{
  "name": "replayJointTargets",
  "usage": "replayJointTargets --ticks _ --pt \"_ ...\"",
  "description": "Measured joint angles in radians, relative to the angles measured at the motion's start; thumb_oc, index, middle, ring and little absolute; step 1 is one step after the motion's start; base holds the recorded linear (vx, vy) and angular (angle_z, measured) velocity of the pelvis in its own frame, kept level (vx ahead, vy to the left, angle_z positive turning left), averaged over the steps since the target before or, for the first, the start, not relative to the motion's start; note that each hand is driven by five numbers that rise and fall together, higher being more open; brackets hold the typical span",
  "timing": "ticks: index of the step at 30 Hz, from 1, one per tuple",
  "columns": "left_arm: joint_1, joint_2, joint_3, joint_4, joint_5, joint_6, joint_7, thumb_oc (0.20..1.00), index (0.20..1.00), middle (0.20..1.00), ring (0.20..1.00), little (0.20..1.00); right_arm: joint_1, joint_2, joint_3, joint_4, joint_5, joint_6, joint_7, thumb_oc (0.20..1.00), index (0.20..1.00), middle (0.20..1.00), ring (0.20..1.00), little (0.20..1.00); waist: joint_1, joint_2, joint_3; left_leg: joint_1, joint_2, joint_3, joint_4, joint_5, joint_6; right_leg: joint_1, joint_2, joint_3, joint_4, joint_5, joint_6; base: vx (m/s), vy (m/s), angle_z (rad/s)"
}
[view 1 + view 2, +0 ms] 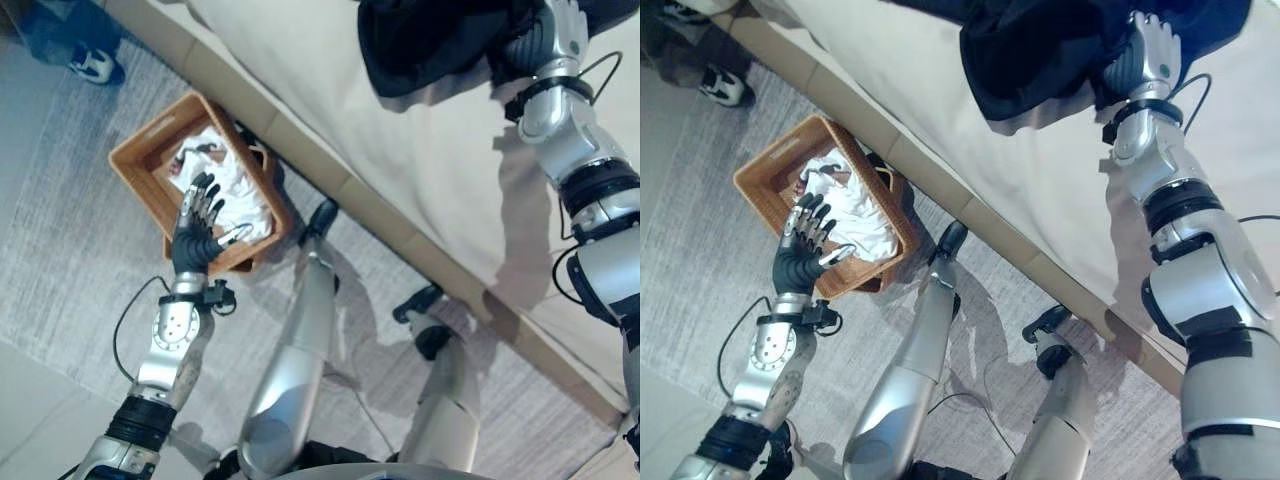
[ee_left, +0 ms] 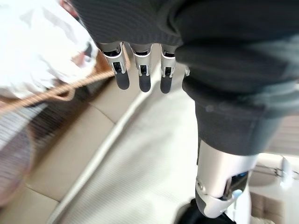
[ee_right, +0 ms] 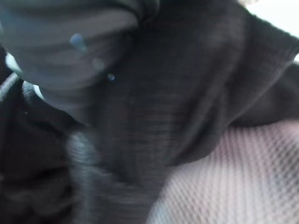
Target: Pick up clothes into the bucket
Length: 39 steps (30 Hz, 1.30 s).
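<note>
Under me runs a grey woven carpet (image 1: pixel 70 270), and alongside it a bed with a tan base (image 1: pixel 400 240) and a cream textured cover (image 1: pixel 400 130), lit brightly.

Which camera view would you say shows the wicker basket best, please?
The right eye view: the whole wicker basket shows, white clothes inside. The left eye view nearly matches. The left wrist view catches part of its rim.

The left hand (image 1: pixel 197 240) hangs open over the near rim of the wicker basket (image 1: pixel 140 158), whose inside is partly taken up by white clothes (image 1: pixel 232 185). Beyond it the bed edge (image 1: pixel 330 180) bars the way. The right hand lies on a dark garment (image 1: pixel 1040 55) on the mattress (image 1: pixel 400 170).
</note>
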<state>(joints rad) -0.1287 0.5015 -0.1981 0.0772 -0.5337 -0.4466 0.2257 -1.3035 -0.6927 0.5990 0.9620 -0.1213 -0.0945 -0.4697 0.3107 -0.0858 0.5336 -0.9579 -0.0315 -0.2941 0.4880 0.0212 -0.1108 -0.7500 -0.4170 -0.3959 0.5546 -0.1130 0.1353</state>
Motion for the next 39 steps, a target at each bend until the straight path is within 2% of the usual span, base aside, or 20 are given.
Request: replayJointTargets --ticks 2,3,5,6,7,8,9,11,14,15,18,22,23,25,28,30,32,39 --pt "-0.001 -0.009 0.007 0.017 0.001 0.0 0.0 1.0 1.0 1.0 1.0 1.0 0.05 0.006 -0.023 -0.087 0.023 -0.013 0.001 0.2 0.2 0.2 0.2 0.2 -0.01 -0.006 -0.002 0.036 0.017 0.012 -0.013 0.0 0.0 0.033 0.015 0.002 -0.032 0.015 -0.003 -0.04 0.006 -0.22" --pt "0.003 -0.015 0.011 0.034 0.001 0.001 0.001 1.0 1.0 1.0 1.0 1.0 0.103 0.017 -0.074 -0.168 0.039 -0.024 0.001 0.2 0.2 0.2 0.2 0.2 -0.016 -0.008 -0.003 0.059 0.025 0.016 -0.026 0.001 0.001 0.06 0.029 0.002 -0.061 0.029 -0.003 -0.02 0.011 -0.18" --pt "0.005 -0.017 0.012 0.045 0.003 0.005 0.001 1.0 1.0 1.0 1.0 1.0 0.139 0.026 -0.09 -0.214 0.059 -0.03 0.001 0.2 0.2 0.2 0.2 0.2 -0.04 -0.015 -0.006 0.084 0.031 0.024 -0.034 0.001 0.002 0.083 0.034 0.005 -0.082 0.036 -0.004 -0.02 0.016 -0.14" --pt "0.003 -0.019 0.018 0.062 0.01 0.008 0.002 1.0 1.0 1.0 1.0 1.0 0.203 0.047 -0.14 -0.287 0.083 -0.044 -0.002 0.2 0.2 0.2 0.2 0.2 -0.06 -0.025 -0.008 0.109 0.037 0.031 -0.045 0.002 0.002 0.107 0.041 0.007 -0.107 0.048 -0.001 -0.02 0.002 -0.15" --pt "0.0 -0.02 0.021 0.074 0.01 0.012 0.005 1.0 1.0 1.0 1.0 1.0 0.232 0.067 -0.167 -0.311 0.095 -0.054 -0.001 0.2 0.2 0.2 0.2 0.2 -0.057 -0.03 -0.01 0.122 0.042 0.037 -0.048 0.001 0.002 0.12 0.046 0.012 -0.119 0.054 0.0 0.0 -0.001 -0.23" --pt "-0.013 -0.023 0.022 0.112 0.011 0.022 0.011 1.0 1.0 1.0 1.0 1.0 0.32 0.109 -0.23 -0.399 0.124 -0.059 0.001 0.2 0.2 0.2 0.2 0.2 -0.079 -0.038 -0.009 0.159 0.052 0.048 -0.064 0.001 0.001 0.162 0.063 0.02 -0.162 0.074 0.001 -0.05 0.041 -0.23" --pt "-0.019 -0.023 0.021 0.134 0.013 0.028 0.011 1.0 1.0 1.0 1.0 1.0 0.359 0.126 -0.248 -0.435 0.136 -0.064 0.002 0.2 0.2 0.2 0.2 0.2 -0.075 -0.039 -0.009 0.177 0.053 0.052 -0.065 0.001 0.002 0.184 0.068 0.02 -0.185 0.094 -0.002 -0.02 0.028 -0.39" --pt "-0.037 -0.023 0.02 0.178 0.053 0.041 0.012 1.0 1.0 1.0 1.0 1.0 0.449 0.141 -0.244 -0.477 0.159 -0.098 0.015 0.2 0.2 0.2 0.2 0.2 -0.1 -0.05 -0.012 0.255 0.07 0.098 -0.088 -0.011 0.011 0.26 0.076 0.035 -0.253 0.121 0.009 0.01 -0.006 -0.41" --pt "-0.043 0.002 0.021 0.18 0.121 0.047 0.012 1.0 1.0 1.0 1.0 1.0 0.532 0.156 -0.251 -0.528 0.206 -0.125 0.058 0.2 0.2 0.2 0.2 0.2 -0.111 -0.069 -0.034 0.327 0.081 0.126 -0.121 -0.016 0.013 0.336 0.094 0.043 -0.332 0.153 0.019 0.04 -0.021 -0.27" --pt "-0.058 0.005 0.017 0.191 0.141 0.041 0.012 1.0 1.0 1.0 1.0 1.0 0.536 0.153 -0.259 -0.539 0.229 -0.128 0.076 0.2 0.2 0.2 0.2 0.2 -0.128 -0.076 -0.047 0.337 0.095 0.142 -0.128 -0.024 0.023 0.342 0.104 0.059 -0.35 0.158 0.023 0.05 -0.037 -0.27" --pt "-0.109 0.029 0.002 0.269 0.223 0.07 0.022 1.0 1.0 1.0 1.0 1.0 0.531 0.151 -0.251 -0.611 0.283 -0.133 0.156 0.2 0.2 0.2 0.2 0.2 -0.15 -0.08 -0.049 0.397 0.109 0.16 -0.141 -0.022 0.014 0.402 0.125 0.074 -0.406 0.191 0.011 0.03 -0.031 -0.29" --pt "-0.18 0.063 0.005 0.332 0.279 0.091 0.044 1.0 1.0 1.0 1.0 1.0 0.5 0.137 -0.194 -0.737 0.358 -0.153 0.255 0.2 0.2 0.2 0.2 0.2 -0.191 -0.111 -0.083 0.522 0.137 0.223 -0.185 -0.029 0.005 0.503 0.152 0.121 -0.497 0.234 0.023 0.06 -0.03 -0.42" --pt "-0.191 0.074 0.007 0.33 0.284 0.091 0.041 1.0 1.0 1.0 1.0 1.0 0.497 0.131 -0.179 -0.778 0.38 -0.158 0.296 0.2 0.2 0.2 0.2 0.2 -0.208 -0.126 -0.111 0.55 0.141 0.239 -0.199 -0.031 0.004 0.518 0.155 0.133 -0.513 0.242 0.024 0.04 -0.017 -0.29" --pt "-0.212 0.075 0.0 0.33 0.284 0.092 0.038 1.0 1.0 1.0 1.0 1.0 0.462 0.113 -0.135 -0.804 0.406 -0.161 0.343 0.2 0.2 0.2 0.2 0.2 -0.22 -0.13 -0.126 0.603 0.147 0.253 -0.217 -0.031 0.003 0.558 0.164 0.144 -0.525 0.247 0.023 0.05 0.011 -0.27" --pt "-0.225 0.058 -0.025 0.327 0.274 0.09 -0.005 1.0 1.0 1.0 1.0 1.0 0.464 0.125 -0.107 -0.805 0.459 -0.157 0.412 0.2 0.2 0.2 0.2 0.2 -0.249 -0.127 -0.207 0.656 0.152 0.268 -0.254 -0.033 0.001 0.595 0.17 0.152 -0.554 0.246 0.023 0.09 0.013 -0.15" --pt "-0.237 0.057 -0.056 0.324 0.263 0.091 -0.031 1.0 1.0 1.0 1.0 1.0 0.464 0.134 -0.079 -0.808 0.499 -0.142 0.45 0.2 0.2 0.2 0.2 0.2 -0.269 -0.123 -0.24 0.702 0.155 0.284 -0.283 -0.032 0.001 0.628 0.169 0.158 -0.566 0.244 0.02 0.08 -0.023 -0.12" --pt "-0.242 0.051 -0.07 0.318 0.247 0.092 -0.047 1.0 1.0 1.0 1.0 1.0 0.464 0.136 -0.061 -0.812 0.509 -0.132 0.472 0.2 0.2 0.2 0.2 0.2 -0.272 -0.12 -0.265 0.723 0.156 0.293 -0.295 -0.032 0.0 0.638 0.17 0.166 -0.571 0.244 0.02 0.07 -0.043 -0.11" --pt "-0.254 -0.07 -0.115 0.221 0.169 0.11 -0.083 1.0 1.0 1.0 1.0 1.0 0.476 0.166 -0.037 -0.851 0.544 -0.095 0.528 0.2 0.2 0.2 0.2 0.2 -0.289 -0.077 -0.318 0.804 0.153 0.303 -0.341 -0.028 0.0 0.709 0.174 0.166 -0.599 0.242 0.02 0.06 -0.015 -0.01"
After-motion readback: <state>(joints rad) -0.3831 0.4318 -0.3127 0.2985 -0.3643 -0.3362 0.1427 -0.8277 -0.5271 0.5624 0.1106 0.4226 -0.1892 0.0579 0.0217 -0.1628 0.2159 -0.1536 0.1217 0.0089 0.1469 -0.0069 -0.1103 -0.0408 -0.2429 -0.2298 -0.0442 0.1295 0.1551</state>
